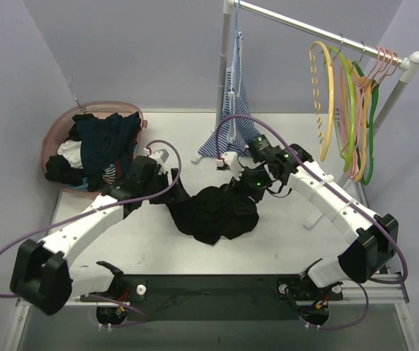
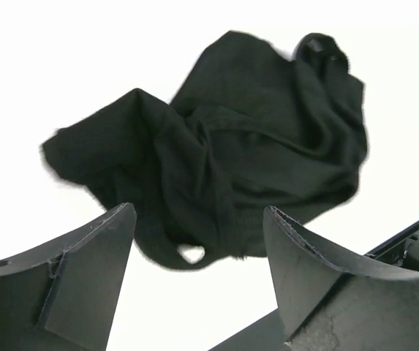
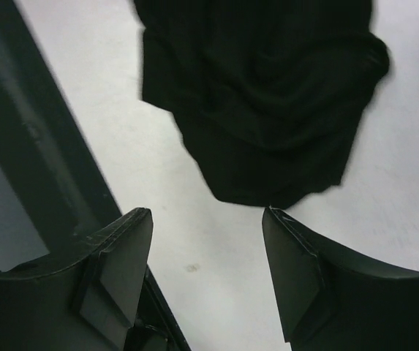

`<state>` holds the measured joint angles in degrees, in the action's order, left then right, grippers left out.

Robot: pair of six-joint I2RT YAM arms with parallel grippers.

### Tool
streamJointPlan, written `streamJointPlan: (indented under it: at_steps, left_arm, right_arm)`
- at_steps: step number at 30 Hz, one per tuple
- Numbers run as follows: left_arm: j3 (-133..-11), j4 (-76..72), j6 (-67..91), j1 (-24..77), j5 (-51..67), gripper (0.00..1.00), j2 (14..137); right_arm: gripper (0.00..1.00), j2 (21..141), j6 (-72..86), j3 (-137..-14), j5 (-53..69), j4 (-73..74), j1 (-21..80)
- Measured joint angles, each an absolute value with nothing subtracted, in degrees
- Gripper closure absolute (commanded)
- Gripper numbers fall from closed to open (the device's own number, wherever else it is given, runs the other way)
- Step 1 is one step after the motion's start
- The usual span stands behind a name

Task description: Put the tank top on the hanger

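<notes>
Black fingers of the left gripper [image 2: 198, 219] fill the bottom of its wrist view, spread wide with nothing held between them, and just beyond them lies the plain black soft-fabric tank top [image 1: 216, 212], crumpled in a loose heap on the white table [image 1: 158, 248] between the two arms. Over the heap's far right side, the right gripper [image 3: 208, 216] is likewise wide apart and empty, its fingertips framing one rounded edge of the cloth with bare table under them. Well apart from the garment, at the back right, the yellow plastic hanger with the wavy notched bar [image 1: 332, 102] hangs from a white metal rail [image 1: 319, 29], leftmost in a bunch of green and orange-pink hangers [image 1: 363, 102]. A blue-and-white striped garment [image 1: 232, 110] hangs at the rail's left end. At the back left, a pink oval basket [image 1: 55, 135] holds mixed dark clothes [image 1: 103, 146].
</notes>
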<state>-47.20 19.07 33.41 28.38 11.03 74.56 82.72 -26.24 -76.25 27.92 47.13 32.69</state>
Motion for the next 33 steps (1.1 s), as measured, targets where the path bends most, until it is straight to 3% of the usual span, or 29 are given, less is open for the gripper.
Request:
streamJointPlan:
  at_steps: [5,9,14,20,24,29,31,32,33]
  left_arm:
    - [-44.8,22.2,31.9,27.9,8.0,0.18,59.6]
    - [-35.0,23.7,35.3,27.0,6.3,0.2,47.7]
    - [-23.6,28.5,41.5,26.6,4.7,0.21,38.3]
    - [-22.2,30.1,46.0,26.5,3.4,0.23,32.4]
    - [-22.2,30.1,48.0,26.5,3.4,0.25,34.0]
    - [-21.4,29.5,49.7,26.5,3.4,0.26,35.4]
    - [-21.1,29.3,50.2,26.5,3.4,0.26,35.6]
    - [-21.1,29.1,50.4,26.5,3.4,0.26,35.7]
    - [-21.0,28.9,50.5,26.5,3.4,0.26,35.8]
  right_arm:
    - [0.37,87.0,-26.0,-81.4,35.6,47.8,39.6]
    - [0.38,95.9,-16.2,-87.9,38.4,43.2,41.9]
    - [0.38,105.0,-2.2,-89.5,34.3,37.2,43.7]
    - [0.39,108.6,7.6,-89.5,28.1,34.3,48.6]
    - [0.54,111.0,10.3,-89.7,25.6,33.3,50.3]
    - [0.6,115.5,11.8,-91.2,24.0,33.2,50.2]
    - [0.66,117.1,12.0,-92.1,23.7,33.2,50.2]
    - [0.85,117.8,12.0,-92.6,23.7,33.2,50.3]
    - [0.92,118.3,12.1,-93.0,23.7,33.2,50.3]
